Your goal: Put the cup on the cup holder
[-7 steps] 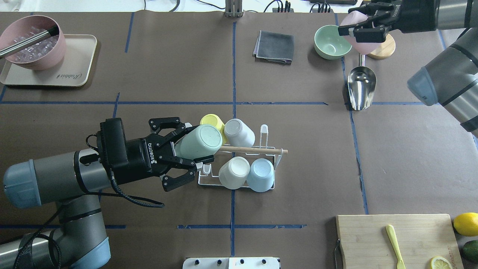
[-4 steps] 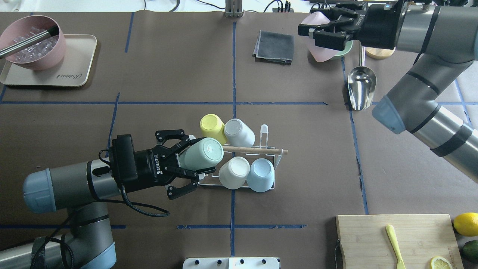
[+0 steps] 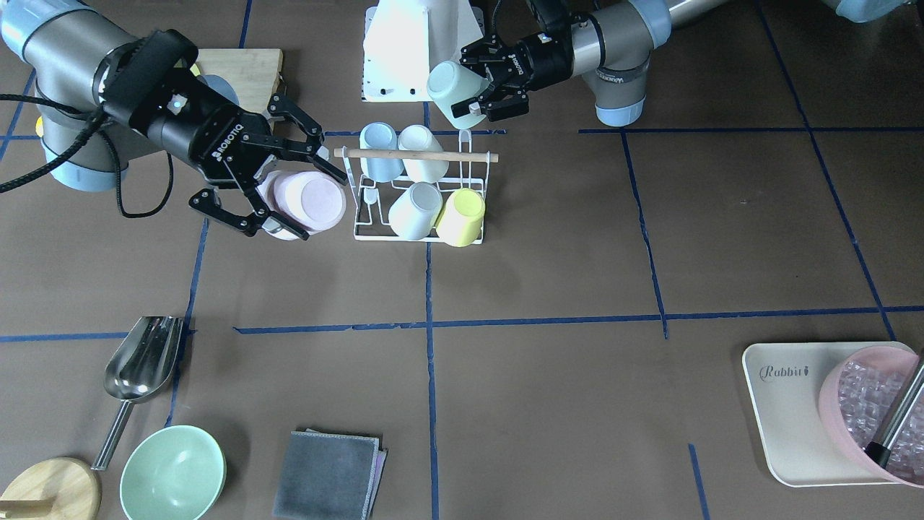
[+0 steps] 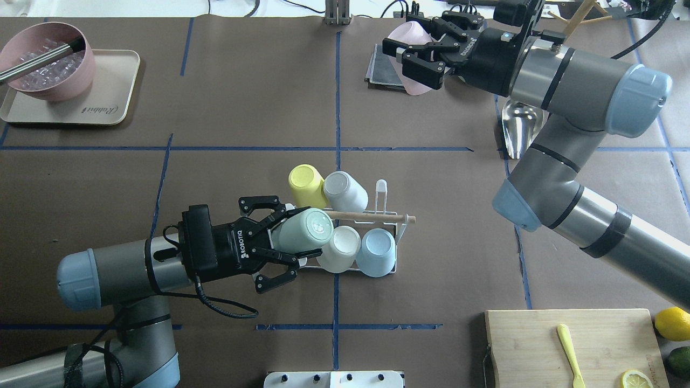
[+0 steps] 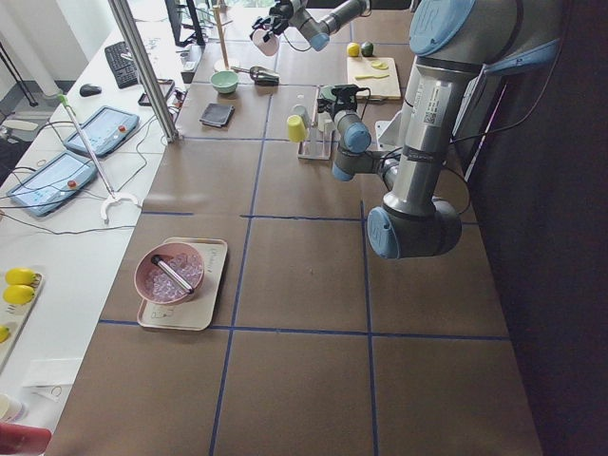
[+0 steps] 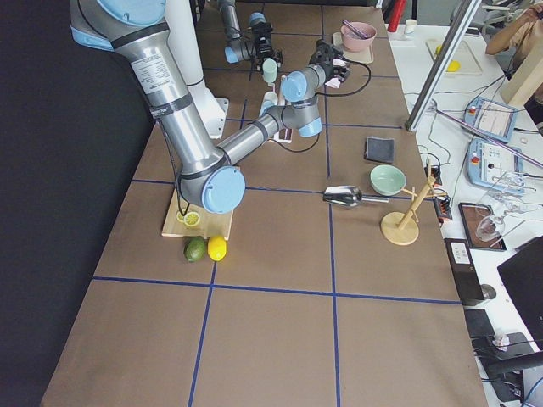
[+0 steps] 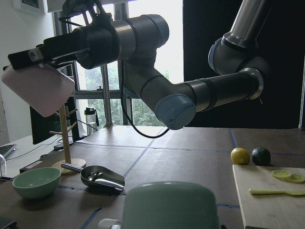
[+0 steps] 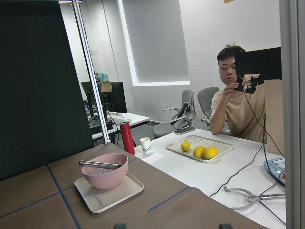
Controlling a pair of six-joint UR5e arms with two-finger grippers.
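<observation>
Nearest the robot, the left gripper (image 4: pixel 299 235) has its black jointed fingers clamped around a smooth mint-green cup (image 4: pixel 316 228), which is tilted base-up at the left end of the cup holder (image 4: pixel 381 195), against a cream cup (image 4: pixel 339 248); whether it sits on a prong cannot be told. The holder is a thin white wire rack with a round pale wooden rod (image 4: pixel 372 216) across its top, and it carries yellow (image 4: pixel 305 180), white (image 4: pixel 344 191) and pale-blue (image 4: pixel 375 251) cups upside down. Beyond it, the right gripper (image 4: pixel 403 57) holds a matte pink cup (image 4: pixel 405 36) aloft and tilted between a folded grey cloth (image 4: pixel 384 71) and the holder.
</observation>
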